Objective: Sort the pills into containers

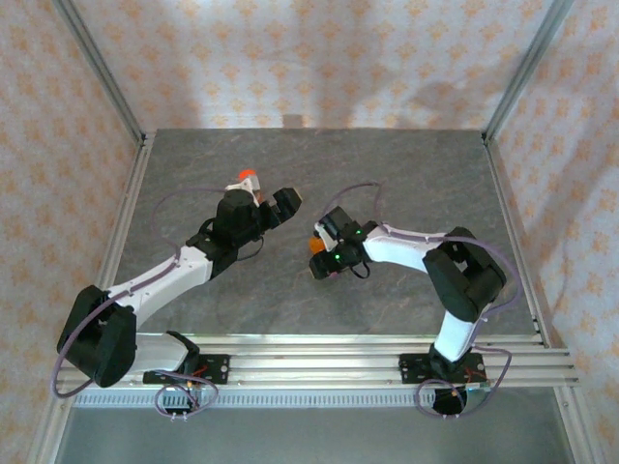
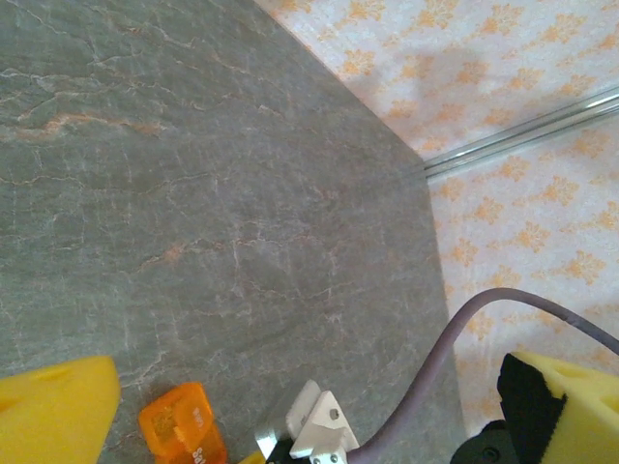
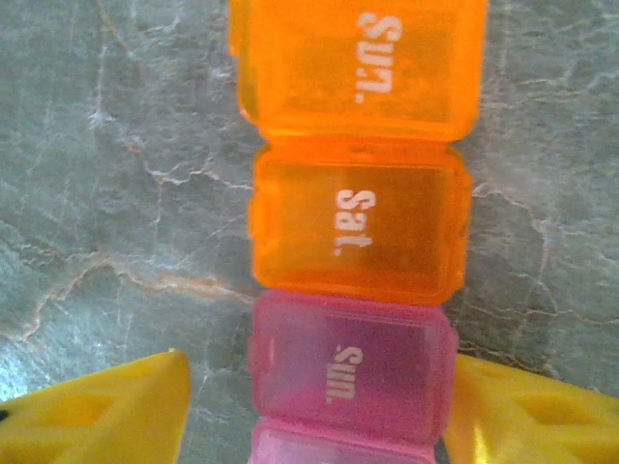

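Note:
The containers are small translucent boxes in a row on the grey table. An orange one [image 3: 363, 58] is marked "Sun.", the orange one [image 3: 360, 220] beside it "Sat.", and a pink one [image 3: 350, 367] "Sun.". My right gripper [image 3: 334, 411] is open and straddles the pink box. Its left yellow finger [image 3: 102, 416] stands clear of the box, and the right finger [image 3: 532, 416] is close against it. My left gripper [image 2: 309, 411] is wide open, with an orange container [image 2: 182, 425] on the table beyond its fingers. From above, the two grippers [image 1: 273, 203] [image 1: 324, 244] face each other at mid-table. The pills are hidden.
An orange-red capped bottle [image 1: 247, 179] stands just behind the left gripper. The right arm's white wrist part [image 2: 319, 425] and purple cable [image 2: 455, 338] lie in front of the left gripper. Patterned walls and metal rails [image 1: 126, 222] bound the table.

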Motion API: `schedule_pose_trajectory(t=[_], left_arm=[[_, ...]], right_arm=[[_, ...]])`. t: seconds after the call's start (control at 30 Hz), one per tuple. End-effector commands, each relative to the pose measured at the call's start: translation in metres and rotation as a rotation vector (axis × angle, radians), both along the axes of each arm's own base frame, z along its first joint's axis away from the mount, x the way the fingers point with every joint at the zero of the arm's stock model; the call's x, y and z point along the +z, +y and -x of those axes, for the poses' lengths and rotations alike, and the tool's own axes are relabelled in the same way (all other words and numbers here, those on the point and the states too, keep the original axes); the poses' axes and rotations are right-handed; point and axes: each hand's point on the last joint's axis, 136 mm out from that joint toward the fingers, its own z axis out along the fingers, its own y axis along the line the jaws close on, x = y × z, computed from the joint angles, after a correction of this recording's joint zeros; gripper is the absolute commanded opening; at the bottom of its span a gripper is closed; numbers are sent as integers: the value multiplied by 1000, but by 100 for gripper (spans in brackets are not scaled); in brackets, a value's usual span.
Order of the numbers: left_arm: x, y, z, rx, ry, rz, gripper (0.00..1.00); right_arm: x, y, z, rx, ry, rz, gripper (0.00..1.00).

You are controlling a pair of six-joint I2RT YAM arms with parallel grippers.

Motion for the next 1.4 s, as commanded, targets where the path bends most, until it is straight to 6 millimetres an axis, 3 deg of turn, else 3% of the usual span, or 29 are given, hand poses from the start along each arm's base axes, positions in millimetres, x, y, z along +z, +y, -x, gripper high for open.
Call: schedule_pose_trajectory(t=[0.0,0.47,0.87,1.0,1.17,1.37], left_arm=[[5,2,-6,12,-41,-12,100],[13,2,-6,-7,-51,-47,100],[7,1,-5,-23,-38,-86,100],[2,1,-7,-32,-26,-117,100],[-11,4,-6,-61,11,-220,100],[-29,9,-2,-118,44,-405,100]], right_arm=[[-5,-32,-3,-78,-26,127,71],[5,-83,-17,-261,-94,363,71],[16,-122,-42,-419,-100,396,71],[25,-125,-41,-415,-90,404,72],[50,-120,-34,-434,-95,315,74],[58,-114,-48,-496,-58,185,77]])
